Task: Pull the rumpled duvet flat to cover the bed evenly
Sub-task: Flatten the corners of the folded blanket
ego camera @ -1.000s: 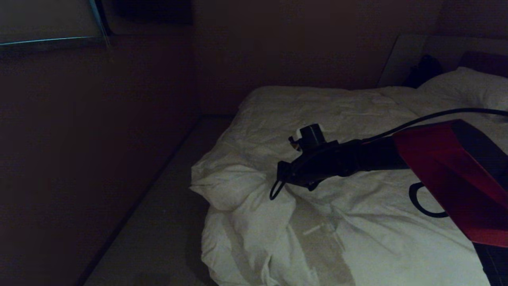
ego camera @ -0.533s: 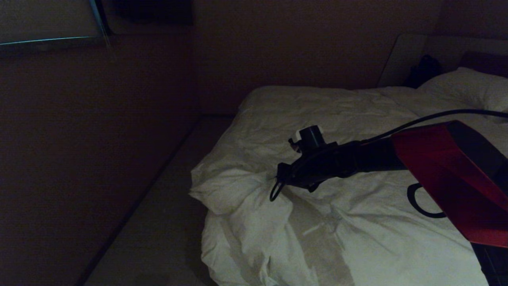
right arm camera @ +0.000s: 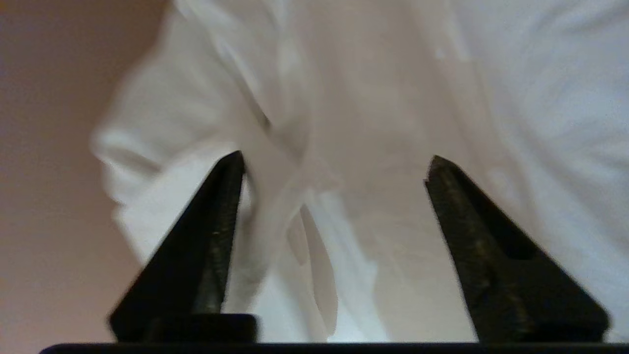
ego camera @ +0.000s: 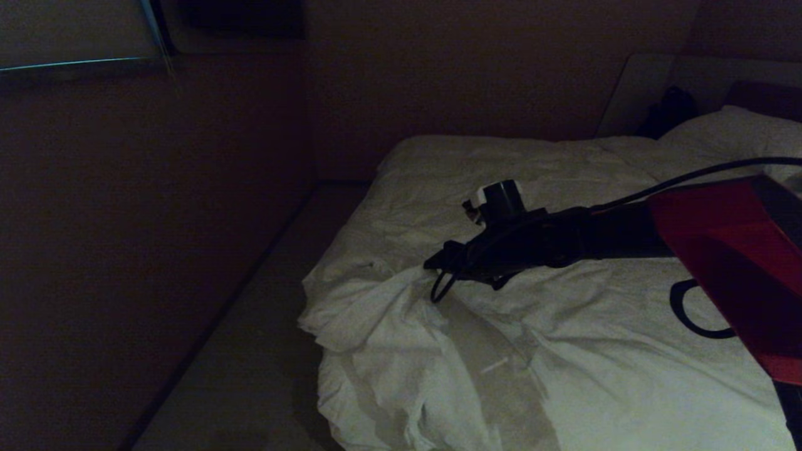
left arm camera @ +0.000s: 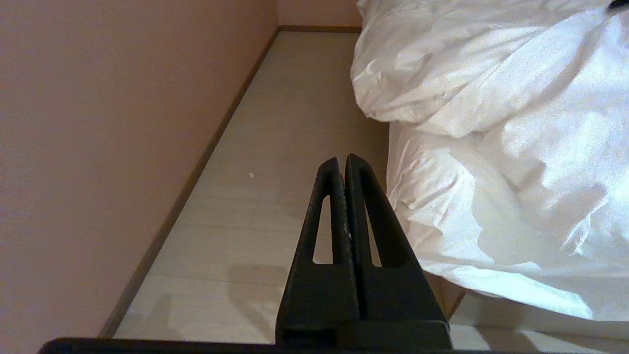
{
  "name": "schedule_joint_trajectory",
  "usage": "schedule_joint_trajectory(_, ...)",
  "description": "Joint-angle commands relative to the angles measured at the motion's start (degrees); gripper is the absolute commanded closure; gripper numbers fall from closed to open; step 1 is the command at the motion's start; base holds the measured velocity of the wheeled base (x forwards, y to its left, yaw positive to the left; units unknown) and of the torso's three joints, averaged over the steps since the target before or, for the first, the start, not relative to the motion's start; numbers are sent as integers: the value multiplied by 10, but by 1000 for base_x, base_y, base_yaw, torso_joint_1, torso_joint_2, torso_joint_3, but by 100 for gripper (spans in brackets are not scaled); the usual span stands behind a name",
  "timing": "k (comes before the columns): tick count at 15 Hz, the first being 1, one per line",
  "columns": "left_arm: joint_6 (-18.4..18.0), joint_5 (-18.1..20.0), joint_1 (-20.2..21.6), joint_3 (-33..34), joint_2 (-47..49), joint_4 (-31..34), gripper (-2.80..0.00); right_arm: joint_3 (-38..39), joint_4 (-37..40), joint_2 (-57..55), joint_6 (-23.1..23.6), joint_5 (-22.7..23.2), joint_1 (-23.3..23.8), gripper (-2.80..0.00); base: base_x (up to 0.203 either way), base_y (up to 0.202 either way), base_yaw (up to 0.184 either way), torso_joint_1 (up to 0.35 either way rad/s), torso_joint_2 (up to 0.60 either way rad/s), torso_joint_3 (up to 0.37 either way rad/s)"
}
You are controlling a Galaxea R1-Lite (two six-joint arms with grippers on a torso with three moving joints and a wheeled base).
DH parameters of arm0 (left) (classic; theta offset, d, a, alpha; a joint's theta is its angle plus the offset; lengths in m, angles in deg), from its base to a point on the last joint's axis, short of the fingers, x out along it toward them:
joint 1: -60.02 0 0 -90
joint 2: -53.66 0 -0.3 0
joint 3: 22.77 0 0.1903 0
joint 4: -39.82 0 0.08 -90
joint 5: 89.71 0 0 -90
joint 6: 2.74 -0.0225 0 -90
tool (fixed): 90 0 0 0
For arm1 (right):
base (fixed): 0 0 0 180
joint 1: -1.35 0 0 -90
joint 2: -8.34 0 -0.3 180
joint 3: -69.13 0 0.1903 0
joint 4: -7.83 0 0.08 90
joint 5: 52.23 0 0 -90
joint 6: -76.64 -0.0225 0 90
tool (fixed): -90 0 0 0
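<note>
Over the bed's (ego camera: pixel 501 163) nine-o'clock corner, the right gripper (right arm camera: pixel 334 162) hangs with fingers spread wide, gripping nothing, the duvet (ego camera: pixel 564 326) bunched beneath. Beside the bed, the left gripper (left arm camera: pixel 342 164) hangs parked, fingers pressed together, empty.

right arm (ego camera: pixel 564 244): black, red shell | black cable | jaws: black, tapered, slotted

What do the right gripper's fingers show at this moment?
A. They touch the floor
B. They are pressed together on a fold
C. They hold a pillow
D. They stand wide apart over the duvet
D: in the right wrist view the right gripper stands with its fingers wide apart, nothing between them, over the creased duvet.
</note>
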Motion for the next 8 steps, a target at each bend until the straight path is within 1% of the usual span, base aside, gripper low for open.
schedule_joint_trajectory(1, 0, 0, 0, 0, 0, 0, 0, 6, 0, 52, -3, 1, 0, -280, 0, 0, 0, 0, 0, 0)
schedule_joint_trajectory(5, 0, 0, 0, 0, 0, 0, 0, 14, 1, 108, -3, 4, -1, -280, 0, 0, 0, 0, 0, 0)
schedule_joint_trajectory(8, 0, 0, 0, 0, 0, 0, 0, 36, 1, 151, -3, 6, -1, -280, 0, 0, 0, 0, 0, 0)
